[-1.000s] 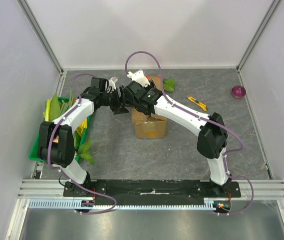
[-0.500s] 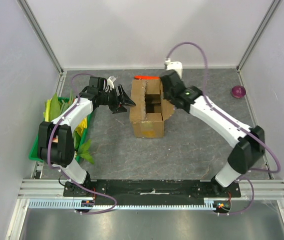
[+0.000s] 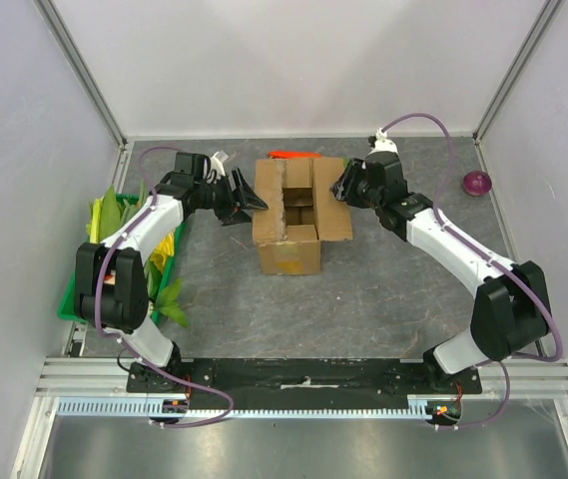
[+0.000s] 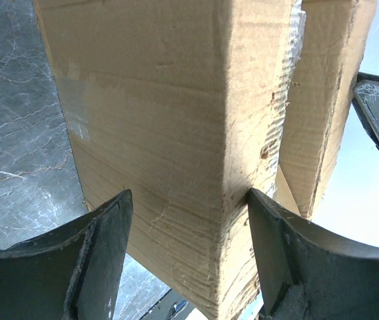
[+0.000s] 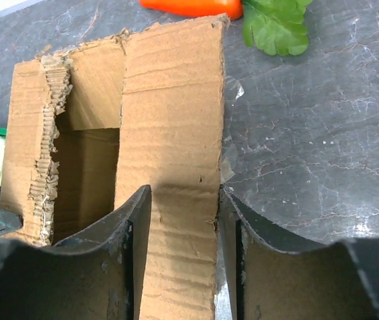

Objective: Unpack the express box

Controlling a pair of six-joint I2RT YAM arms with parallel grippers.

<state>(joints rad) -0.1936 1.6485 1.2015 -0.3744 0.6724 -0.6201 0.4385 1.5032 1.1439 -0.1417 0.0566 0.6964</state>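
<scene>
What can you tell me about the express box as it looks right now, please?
The express box is brown corrugated cardboard, standing upright on the table with its top open, flaps spread outward, contents unseen. One flap edge is torn ragged. The open left gripper straddles its left corner, the open right gripper its right flap; contact is unclear.

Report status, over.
Left hand open, straddling box corner. Right hand open over right flap. Top flaps open, contents not visible. Carrot behind box, not blocking.
</scene>
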